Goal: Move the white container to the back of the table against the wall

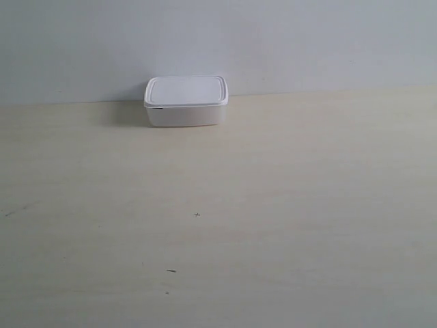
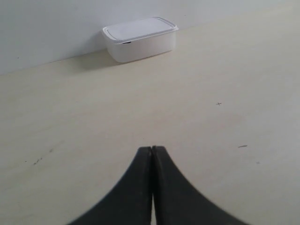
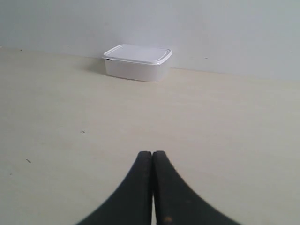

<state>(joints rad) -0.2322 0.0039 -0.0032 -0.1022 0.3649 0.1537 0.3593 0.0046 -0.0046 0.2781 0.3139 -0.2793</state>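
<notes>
The white container (image 1: 185,101) stands with its lid on at the far edge of the table (image 1: 273,205), right by the pale wall (image 1: 307,41). It also shows in the left wrist view as the white container (image 2: 140,39) and in the right wrist view as the white container (image 3: 137,62). My left gripper (image 2: 152,149) is shut with nothing in it, well short of the container. My right gripper (image 3: 152,153) is likewise shut and empty, far back from the tub. Neither arm appears in the exterior view.
A few tiny dark specks (image 1: 197,215) mark the cream tabletop between the container and the near edge. The wall runs along the whole back of the table.
</notes>
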